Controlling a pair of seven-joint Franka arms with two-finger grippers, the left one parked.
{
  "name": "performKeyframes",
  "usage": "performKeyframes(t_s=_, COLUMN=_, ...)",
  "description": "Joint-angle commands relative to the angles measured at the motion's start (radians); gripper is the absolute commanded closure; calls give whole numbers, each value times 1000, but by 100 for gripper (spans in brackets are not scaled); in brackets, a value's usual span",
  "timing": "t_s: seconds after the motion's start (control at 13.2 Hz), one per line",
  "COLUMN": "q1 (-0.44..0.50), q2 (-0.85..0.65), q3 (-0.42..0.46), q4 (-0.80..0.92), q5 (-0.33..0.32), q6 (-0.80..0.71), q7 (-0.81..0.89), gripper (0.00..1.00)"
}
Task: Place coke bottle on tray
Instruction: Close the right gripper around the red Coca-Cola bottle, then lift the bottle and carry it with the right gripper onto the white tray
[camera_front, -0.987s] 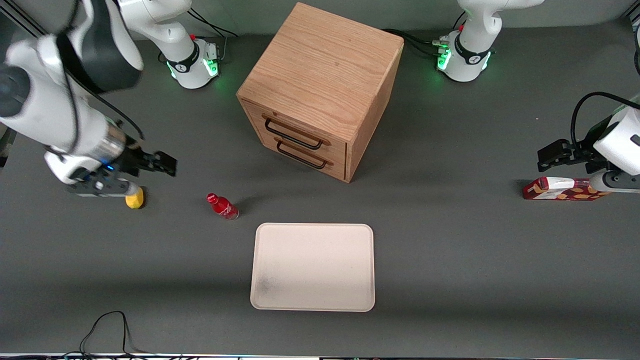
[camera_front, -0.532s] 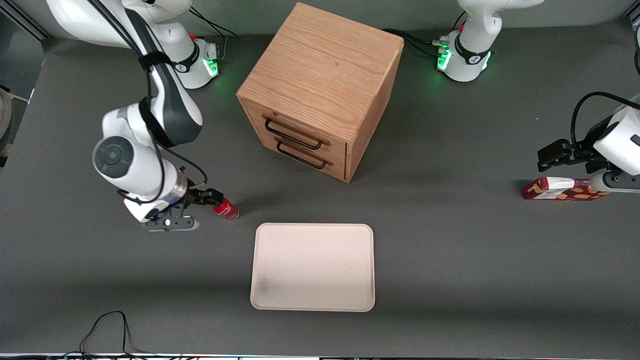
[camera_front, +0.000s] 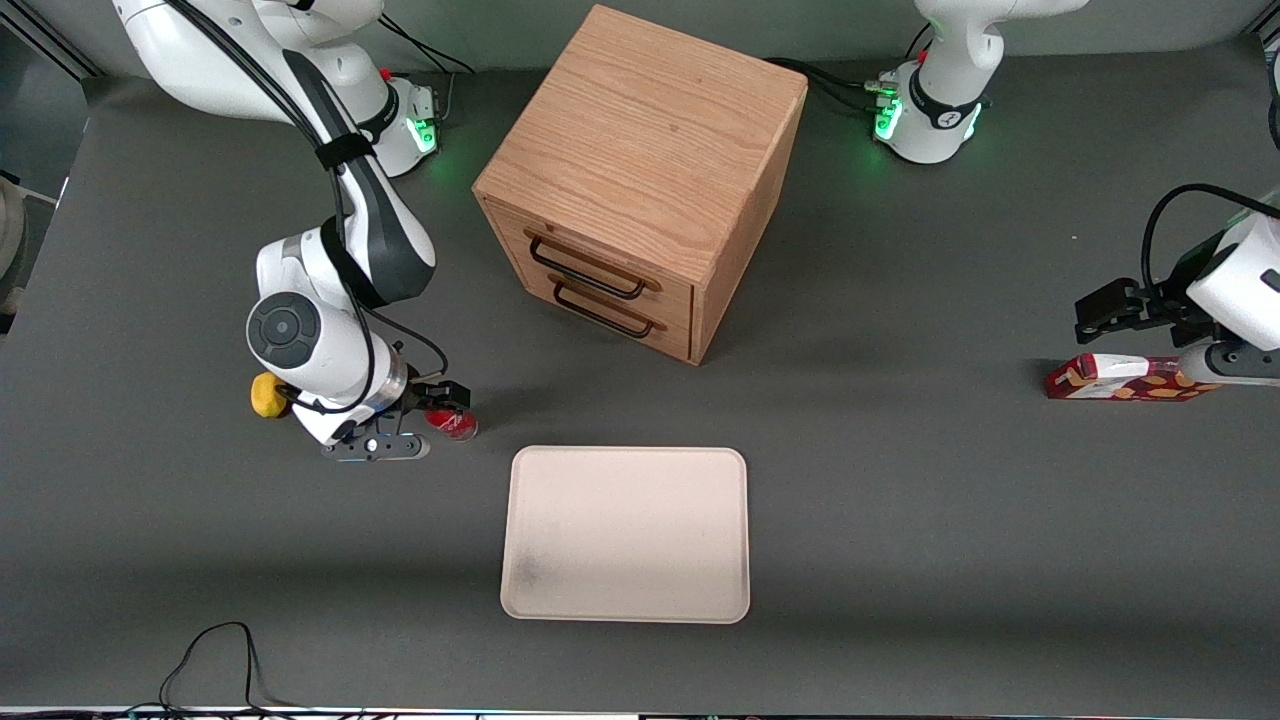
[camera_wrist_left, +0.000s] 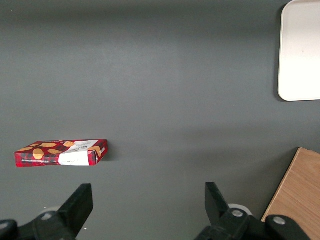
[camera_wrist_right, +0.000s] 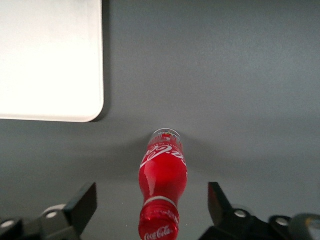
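Note:
The coke bottle (camera_front: 455, 424) is small, shiny red with a red cap and white lettering, and stands upright on the grey table, a little farther from the front camera than the tray's corner. My gripper (camera_front: 440, 405) is over the bottle's cap. In the right wrist view the bottle (camera_wrist_right: 162, 187) stands midway between my wide-open fingers (camera_wrist_right: 85, 205), untouched. The cream tray (camera_front: 627, 533) with a faint dark smudge lies flat nearer to the front camera; its rounded corner shows in the right wrist view (camera_wrist_right: 50, 60).
A wooden drawer cabinet (camera_front: 640, 180) stands farther from the front camera than the tray. A yellow lemon (camera_front: 265, 395) lies beside my wrist. A red-and-white snack carton (camera_front: 1125, 378) lies toward the parked arm's end of the table.
My gripper has come down from high up to over the coke bottle, then shifted slightly nearer the tray. The lemon shows again. The bottle has not moved.

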Motion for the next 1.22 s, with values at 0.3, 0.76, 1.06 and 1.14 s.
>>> performKeyframes(t_s=0.3, q1=7, q2=-31, q3=-5, q4=-38, q5=11, q6=19, q7=15, gripper=100)
performKeyframes(t_s=0.76, q1=-9, q2=-6, q3=-11, q4=170, q5=10, q6=-125, q7=-5, gripper=100)
performKeyframes(t_s=1.06, q1=-15, q2=141, q3=-17, q4=575, q5=16, q6=-360, q7=-10, gripper=100)
performKeyframes(t_s=1.14, q1=-15, q2=187, q3=-14, q4=670, q5=16, q6=-389, q7=-8, gripper=100)
